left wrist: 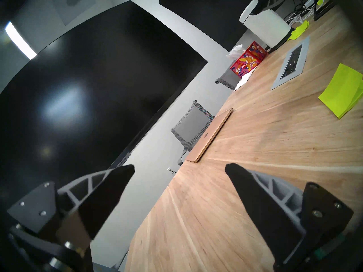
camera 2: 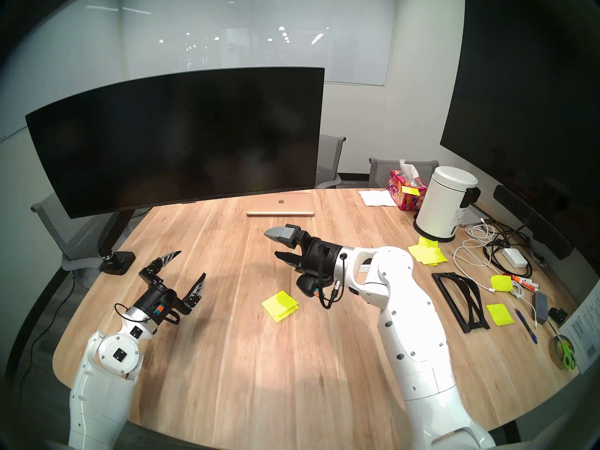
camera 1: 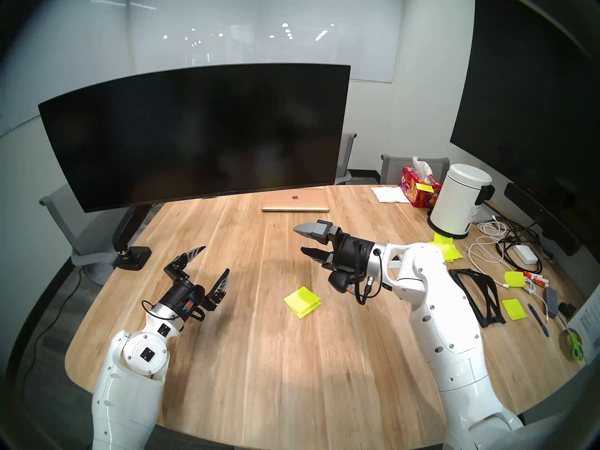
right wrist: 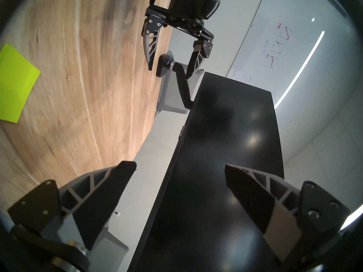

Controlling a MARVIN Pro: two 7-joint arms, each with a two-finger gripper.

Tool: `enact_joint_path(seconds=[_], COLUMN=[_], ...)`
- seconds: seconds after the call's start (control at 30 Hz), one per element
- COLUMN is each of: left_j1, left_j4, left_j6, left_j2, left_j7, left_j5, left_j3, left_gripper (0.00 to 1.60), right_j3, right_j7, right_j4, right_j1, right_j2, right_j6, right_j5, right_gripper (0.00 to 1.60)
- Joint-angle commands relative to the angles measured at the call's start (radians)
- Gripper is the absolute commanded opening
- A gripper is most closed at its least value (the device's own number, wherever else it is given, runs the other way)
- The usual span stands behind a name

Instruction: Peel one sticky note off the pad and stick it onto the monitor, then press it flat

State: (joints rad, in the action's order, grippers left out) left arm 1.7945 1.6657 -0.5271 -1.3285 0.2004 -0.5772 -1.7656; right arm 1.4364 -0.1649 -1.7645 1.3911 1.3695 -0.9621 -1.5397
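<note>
- My right jaws point(camera 1: 303, 241) stand wide, nothing between them, hovering above the counter point(camera 1: 246, 348) and aimed level toward the monitor point(camera 1: 194, 137).
- My left jaws point(camera 1: 214, 261) are wide too and empty, out near the counter's left edge, close to the monitor's arm mount point(camera 1: 131, 231).
- The pad point(camera 1: 302, 301) lies flat on the counter between my two arms, touching neither; no sheet is peeled yet, top sheets slightly fanned out of line.
- Key relation, head view: the pad sits at abt 6 o'clock from the right jaws, below and a bit behind the tips. From the left jaws it's at abt 4 o'clock, well apart.
- So the right arm is nearer, I'd say. Its wrist view has the pad point(right wrist: 15, 83) at 9 o'clock, far off the line between the tips.
- In the left wrist view the pad point(left wrist: 341, 91) is at abt 2 o'clock, also off-axis.
- The pad is square, so no real long axis; it lies turned w/ a corner toward me, edges diagonal to the counter grain.
- My guess: the right jaws must tip down and pull back toward me before a fingertip can catch a loose edge; the left could pin the stack.
- Risk: the sheets are thin, so several may lift at once.
- The monitor is blank, nothing stuck on it, at 12 o'clock from both.
</note>
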Motion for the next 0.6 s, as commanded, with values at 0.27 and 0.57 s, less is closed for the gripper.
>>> enact_joint_path(seconds=[0.27,0.57], left_j1=[-0.028,0.010], left_j4=[-0.029,-0.042], left_j6=[-0.085,-0.118], left_j2=[0.025,0.031], left_j7=[-0.016,-0.020], left_j5=[0.046,0.071], left_j3=[-0.020,-0.052], left_gripper=[1.60,1.60], right_j3=[-0.037,-0.070], right_j7=[-0.199,-0.255], right_j4=[-0.097,-0.116], right_j1=[-0.001,0.057], right_j2=[-0.027,0.009], right_j6=[0.002,0.026], right_j5=[0.193,0.215], right_gripper=[1.60,1.60])
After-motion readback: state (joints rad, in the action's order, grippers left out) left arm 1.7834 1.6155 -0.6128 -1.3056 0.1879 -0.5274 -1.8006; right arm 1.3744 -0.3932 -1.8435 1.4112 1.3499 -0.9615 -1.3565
